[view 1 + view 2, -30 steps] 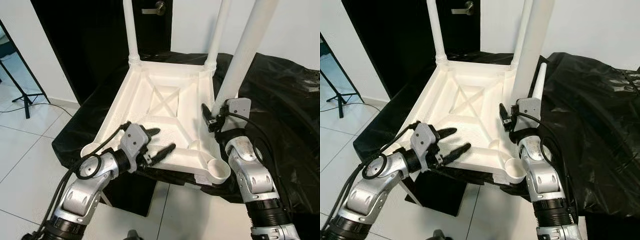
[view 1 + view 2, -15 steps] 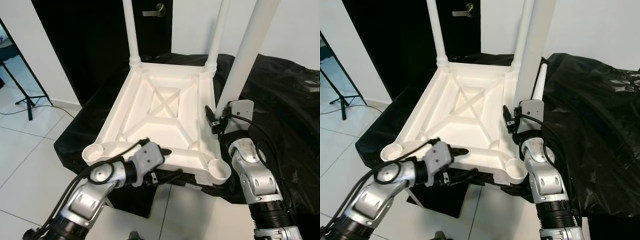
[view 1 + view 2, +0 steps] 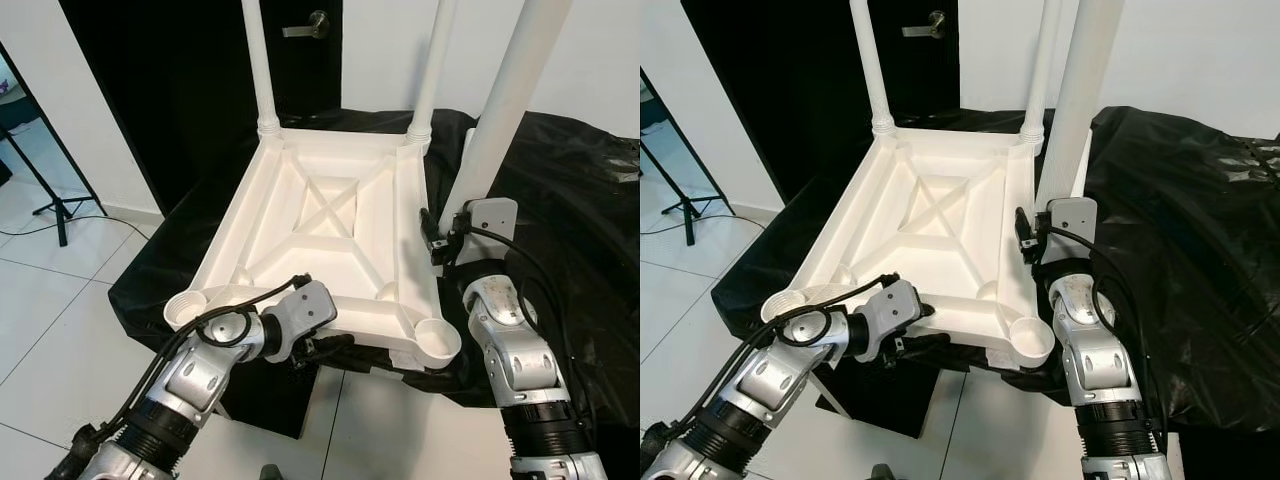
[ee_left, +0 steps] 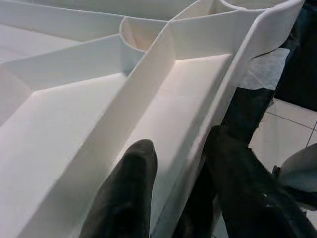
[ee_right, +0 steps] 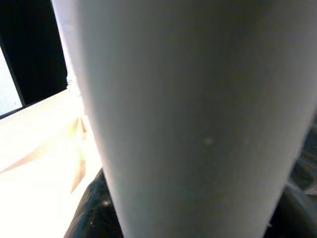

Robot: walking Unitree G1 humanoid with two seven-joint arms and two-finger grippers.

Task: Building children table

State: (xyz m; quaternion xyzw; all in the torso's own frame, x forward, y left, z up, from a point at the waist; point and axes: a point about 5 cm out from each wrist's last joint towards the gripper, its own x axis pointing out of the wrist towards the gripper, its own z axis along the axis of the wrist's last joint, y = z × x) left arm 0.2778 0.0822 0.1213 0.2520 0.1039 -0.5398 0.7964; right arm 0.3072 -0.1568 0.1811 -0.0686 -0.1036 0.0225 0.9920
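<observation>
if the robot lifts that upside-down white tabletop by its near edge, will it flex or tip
The tabletop looks like ribbed moulded plastic, so probably stiff and light. With two legs standing tall at its far end, it may tip that way. The left gripper straddles only the thin rim.

White children's table, upside down

We see the white plastic tabletop (image 3: 320,235) lying inverted, its ribbed underside up with an X-shaped brace at the middle. Two legs (image 3: 257,60) stand upright in the far corner sockets; the near sockets (image 3: 437,337) are open, and a third leg (image 3: 505,110) rises by the right edge.
</observation>
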